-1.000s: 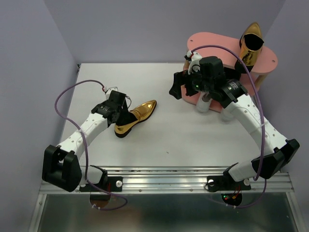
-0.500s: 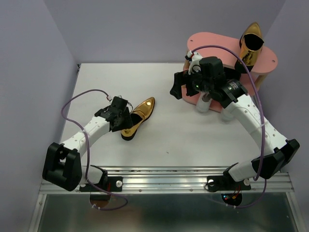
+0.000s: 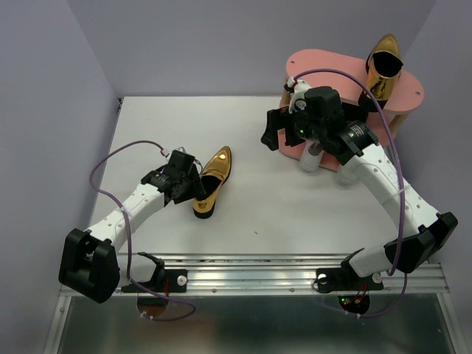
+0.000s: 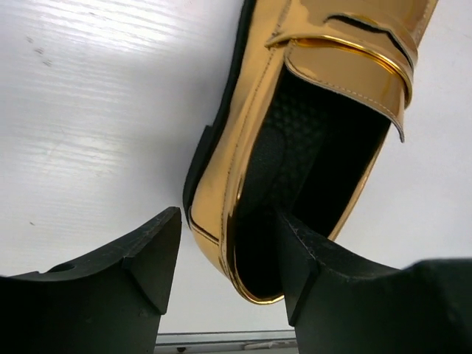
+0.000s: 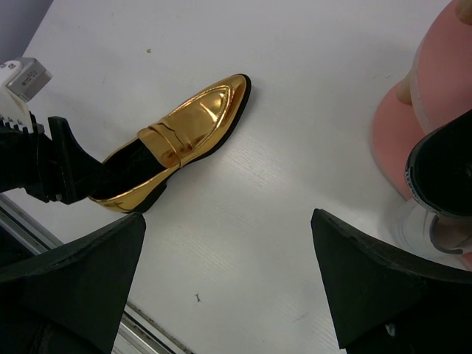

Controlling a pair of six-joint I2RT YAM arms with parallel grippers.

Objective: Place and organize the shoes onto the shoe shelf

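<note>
A shiny gold pointed shoe (image 3: 212, 177) lies on the white table left of centre, toe pointing away. My left gripper (image 3: 193, 186) is closing on its heel end. In the left wrist view the gripper (image 4: 228, 251) has one finger inside the gold shoe (image 4: 295, 133) and the other outside its side wall. The pink shoe shelf (image 3: 324, 63) stands at the back right, with a second gold shoe (image 3: 383, 65) upright on its top board. My right gripper (image 3: 271, 131) is open and empty, above the table just left of the shelf. The right wrist view shows the right gripper (image 5: 228, 287), the gold shoe (image 5: 177, 140) and the shelf edge (image 5: 413, 110).
A dark round thing with a pale rim (image 5: 442, 173) shows partly by the shelf's lower board; I cannot tell what it is. My right arm crosses in front of the shelf. A metal rail (image 3: 251, 269) runs along the table's near edge. Grey walls close the back and sides.
My left gripper has moved right and toward the near edge with the gold shoe, turning its toe from the upper right to nearly straight away. The right arm has not moved.
</note>
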